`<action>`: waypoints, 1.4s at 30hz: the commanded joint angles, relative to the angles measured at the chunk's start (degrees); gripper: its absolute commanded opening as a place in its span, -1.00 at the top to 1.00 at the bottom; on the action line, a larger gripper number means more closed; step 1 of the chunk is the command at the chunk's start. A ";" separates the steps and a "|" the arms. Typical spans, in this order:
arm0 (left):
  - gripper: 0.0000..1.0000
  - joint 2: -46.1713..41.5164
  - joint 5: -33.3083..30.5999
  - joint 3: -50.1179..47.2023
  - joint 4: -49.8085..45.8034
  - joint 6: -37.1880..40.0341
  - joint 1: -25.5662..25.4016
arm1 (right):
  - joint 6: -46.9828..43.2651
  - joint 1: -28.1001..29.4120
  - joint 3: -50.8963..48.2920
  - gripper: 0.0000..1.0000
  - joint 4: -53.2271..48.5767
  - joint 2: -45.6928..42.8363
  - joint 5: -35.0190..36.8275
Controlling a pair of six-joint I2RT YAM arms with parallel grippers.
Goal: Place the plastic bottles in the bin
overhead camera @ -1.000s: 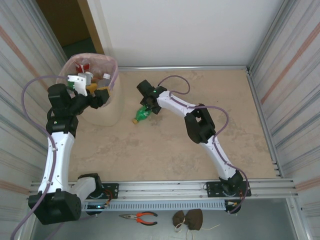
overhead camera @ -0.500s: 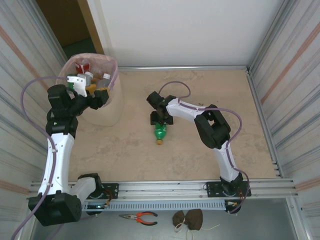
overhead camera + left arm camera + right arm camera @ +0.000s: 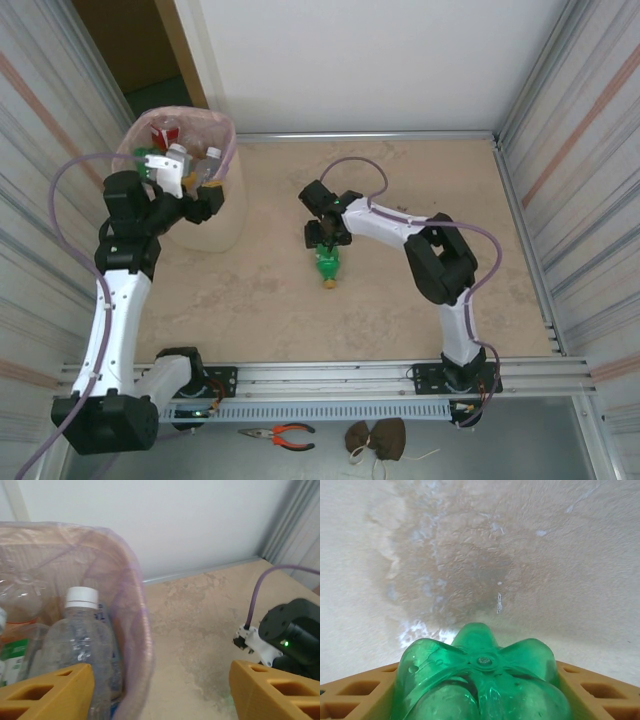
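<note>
The top camera looks down from the near edge; close wrist views share its bin [image 3: 215,225] and green bottle [image 3: 327,263].

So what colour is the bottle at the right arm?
The bottle is bright, see-through green. The right wrist view shows it best.

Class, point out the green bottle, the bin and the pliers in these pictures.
green bottle [image 3: 325,263]: top view, on its body.
bin [image 3: 220,230]: top view, on its cream side wall.
pliers [image 3: 293,432]: top view, on the orange handles.
</note>
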 commanded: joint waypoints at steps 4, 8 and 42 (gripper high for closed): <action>-0.46 -1.79 1.75 3.54 -1.02 0.79 -4.72 | -3.89 0.08 -5.37 -0.21 7.89 -11.67 -0.97; -0.46 -1.38 5.31 4.73 0.95 -2.76 -7.75 | -6.46 0.20 -8.80 -0.19 13.30 -19.03 -3.19; -0.75 5.52 28.70 7.03 15.78 -6.30 -28.38 | -24.73 5.36 -24.60 -0.04 56.38 -51.73 -22.28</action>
